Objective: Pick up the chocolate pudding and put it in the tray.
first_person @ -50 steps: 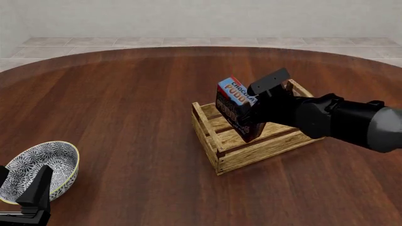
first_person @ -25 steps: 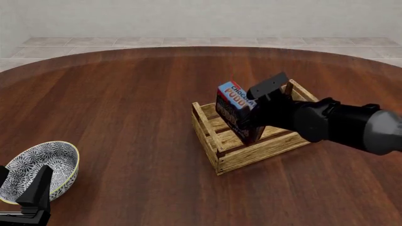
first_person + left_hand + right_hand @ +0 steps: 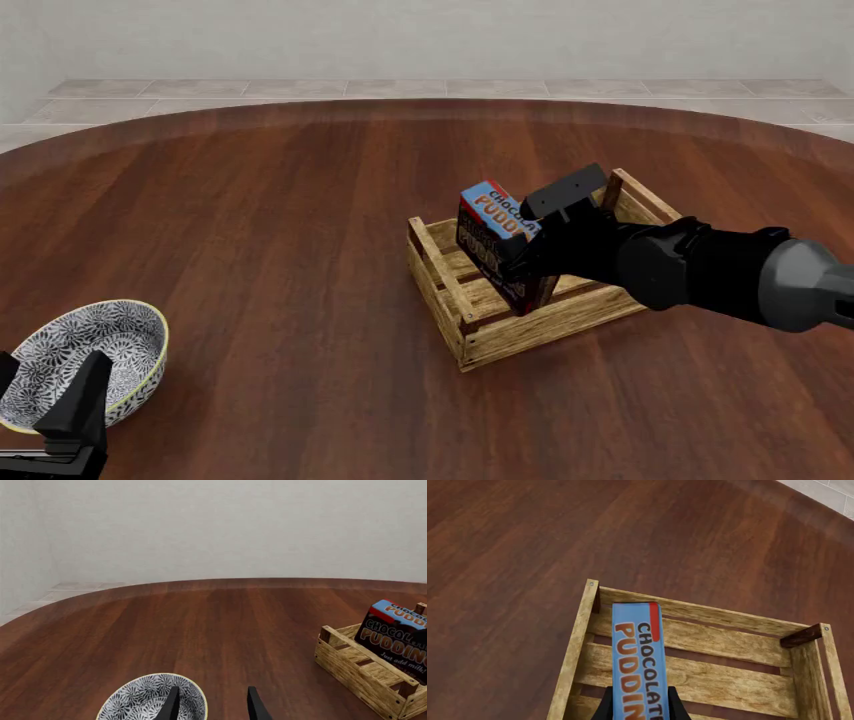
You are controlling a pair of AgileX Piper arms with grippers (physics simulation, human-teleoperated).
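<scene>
chocolate pudding [image 3: 497,240], pinched between the fingers of the right end effector [image 3: 534,262], now sits lower and deeper inside the tray [image 3: 470,322] than a second ago, so release looks imminent; the left end effector [image 3: 212,706] stays spread near the bowl [image 3: 40,372].

light: even, bright — soft | shadows: faint | glare: mild table [image 3: 267,250] sheen | focus: sharp

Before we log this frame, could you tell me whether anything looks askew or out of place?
Only the chocolate pudding: it stands tilted on edge inside the tray, gripped by the right gripper.
</scene>
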